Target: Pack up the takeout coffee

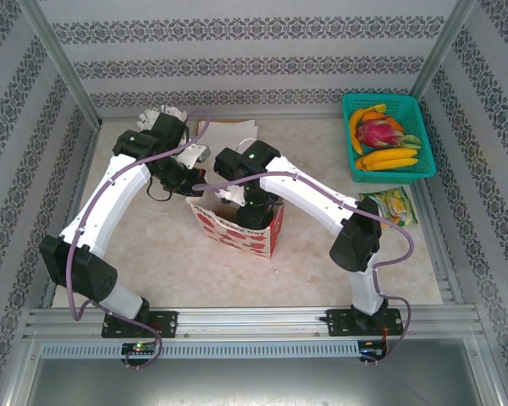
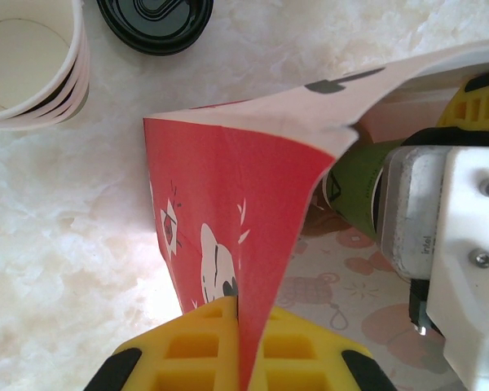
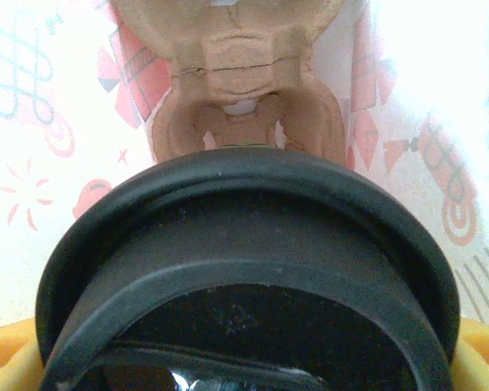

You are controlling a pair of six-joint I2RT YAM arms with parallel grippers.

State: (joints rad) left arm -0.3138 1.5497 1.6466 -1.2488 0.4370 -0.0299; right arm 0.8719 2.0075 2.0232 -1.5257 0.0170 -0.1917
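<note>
**Entry: table (image 1: 152, 249), mid-packing**

1. Coffee (image 3: 244, 277). Olive cup with a black lid. It is inside the bag (image 1: 241, 235), below the mouth and between the right fingers. Whether it touches the bag floor cannot be told.
2. Right fingers (image 3: 0, 366). Yellow and spread wide, one on each side of the coffee at its lid end, clasping it. The arm reaches down through the bag mouth.
3. Left fingers (image 2: 187, 354). Yellow and closed tight, pinching the top edge of the bag's left wall. The red paper stands up between them.
4. Bag. Red-and-white printed paper, upright at mid-table, mouth open.
5. Pulp tray (image 3: 244, 73). Brown moulded card, inside the bag just beyond the coffee.
6. Cup stack (image 2: 33, 65). Lidless cups with cream rims, nested, on the table outside the bag and apart from it.
7. Loose lid (image 2: 155, 20). Black, flat on the table just beside the cup stack.
8. Basket (image 1: 381, 98). Green, at the far right corner, holding bananas and a dragon fruit.
9. Packet (image 1: 394, 205). Green-yellow, flat on the table near the basket, on its near side.
</note>
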